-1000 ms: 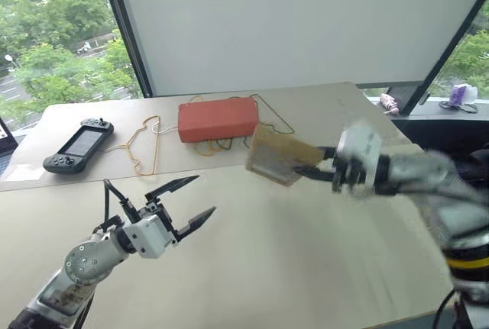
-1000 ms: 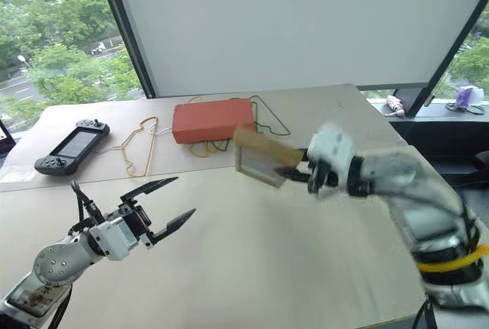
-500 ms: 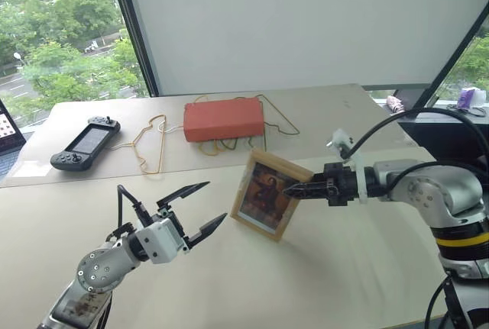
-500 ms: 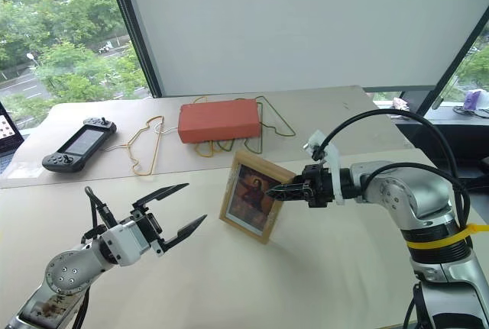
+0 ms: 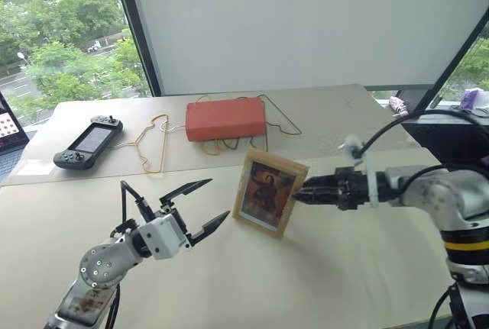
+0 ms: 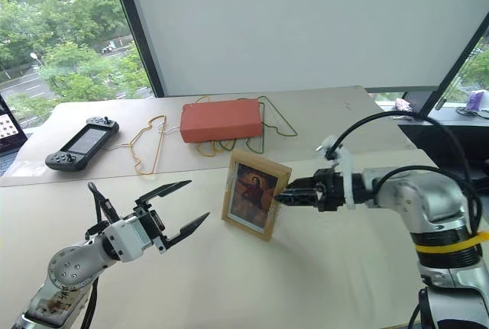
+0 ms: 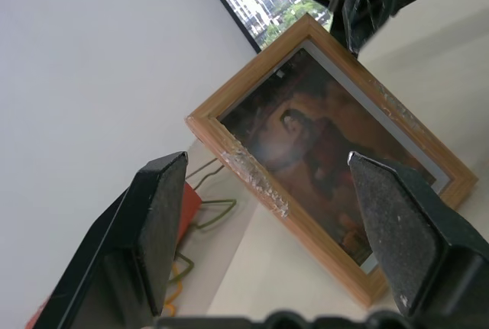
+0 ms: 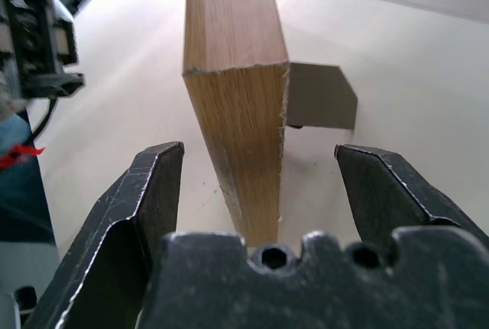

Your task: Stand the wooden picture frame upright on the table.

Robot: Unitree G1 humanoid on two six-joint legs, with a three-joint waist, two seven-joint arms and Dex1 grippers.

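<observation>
The wooden picture frame (image 5: 269, 198) stands upright on the pale table (image 5: 321, 283), its reddish portrait facing me and its grey fold-out stand (image 8: 321, 96) propped behind. My right gripper (image 5: 299, 192) is at the frame's right edge. It is open, and in the right wrist view the frame's wooden side (image 8: 237, 115) sits between the fingers (image 8: 157, 191) with a gap on both sides. My left gripper (image 5: 218, 199) hovers open just left of the frame, pointing at its front (image 7: 328, 161), apart from it.
Behind the frame lie an orange-red flat box (image 5: 226, 119) on green and yellow wire hangers (image 5: 149, 146). A black handheld game console (image 5: 85, 140) rests at the far left. A laptop corner (image 5: 9, 119) shows at the left edge. Windows stand beyond the table.
The right gripper brought the tilted frame down from the air, set it upright on the table and opened, letting go. The left gripper stayed in place, open.
</observation>
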